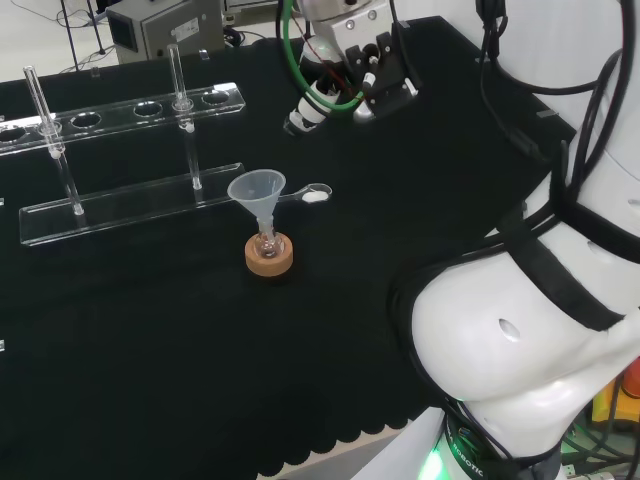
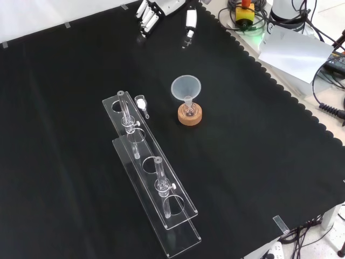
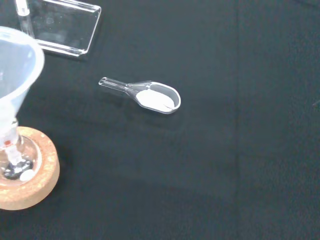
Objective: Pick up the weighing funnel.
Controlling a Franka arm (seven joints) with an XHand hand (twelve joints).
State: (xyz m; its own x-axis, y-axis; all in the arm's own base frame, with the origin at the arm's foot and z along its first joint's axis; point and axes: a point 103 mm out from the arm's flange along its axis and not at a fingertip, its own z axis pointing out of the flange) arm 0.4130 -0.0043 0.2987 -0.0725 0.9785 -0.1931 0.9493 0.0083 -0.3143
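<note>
in the front view the hand [image 2: 149, 14] is cut off by the top edge, leaving its fingertips and thumb in sight. in the head view green cables and the wrist cover its palm. there too the weighing funnel [image 1: 314, 194] has part of its stem behind the funnel [image 1: 257, 189]. the wrist view's edge cuts through the funnel and its cork ring [image 3: 35, 172]. what lies in the small flask [image 3: 15, 160] is too small to tell. the rack [image 1: 115, 110] runs off the head view's left edge.

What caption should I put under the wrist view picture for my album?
A small weighing funnel with white powder lies on the black cloth beside the big funnel and its cork ring.
</note>
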